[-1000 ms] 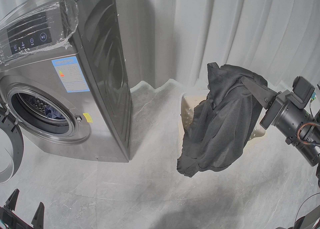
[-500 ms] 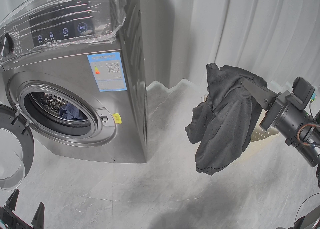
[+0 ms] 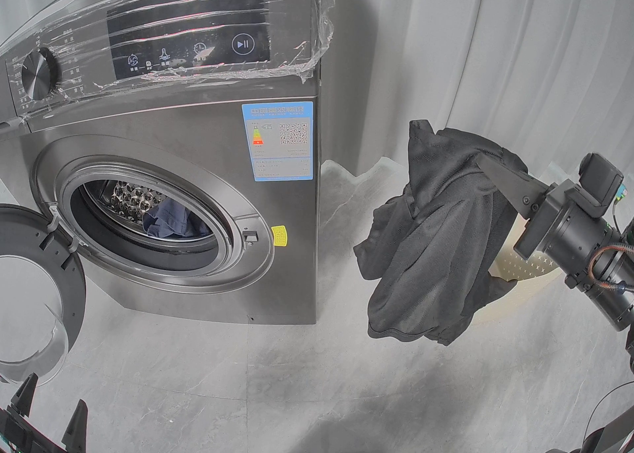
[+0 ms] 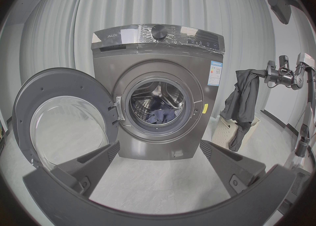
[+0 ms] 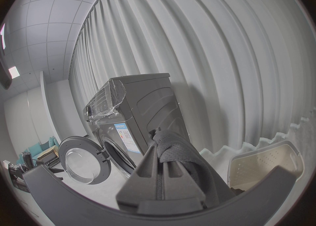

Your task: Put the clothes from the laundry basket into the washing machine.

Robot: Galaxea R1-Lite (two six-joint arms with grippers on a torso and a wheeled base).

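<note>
**Head view.** One washing machine (image 3: pixel 198 164), with its door (image 3: pixel 39 289) swung open and cut off at the frame edge. One blue garment (image 3: pixel 173 220) lay in the drum (image 3: pixel 129 195), partly hidden by the rim. One black garment (image 3: pixel 436 236) hung beside the machine from my right gripper (image 3: pixel 485 167), which was pinched closed on its upper fold. Its long axis ran vertical, loose end pointing down. One laundry basket (image 3: pixel 528 269) stood mostly hidden behind it. Of my left gripper (image 3: pixel 54 401), two fingertips were in frame and the rest was cut off.

**Left wrist view.** My left fingers were spread wide with nothing between them. The black garment dangled over the basket; I could not tell whether they touched.

**Right wrist view.** My right fingers were closed, with black cloth bunched over them. The basket's inside had one dark scrap at its near edge, too cut off to identify.
</note>
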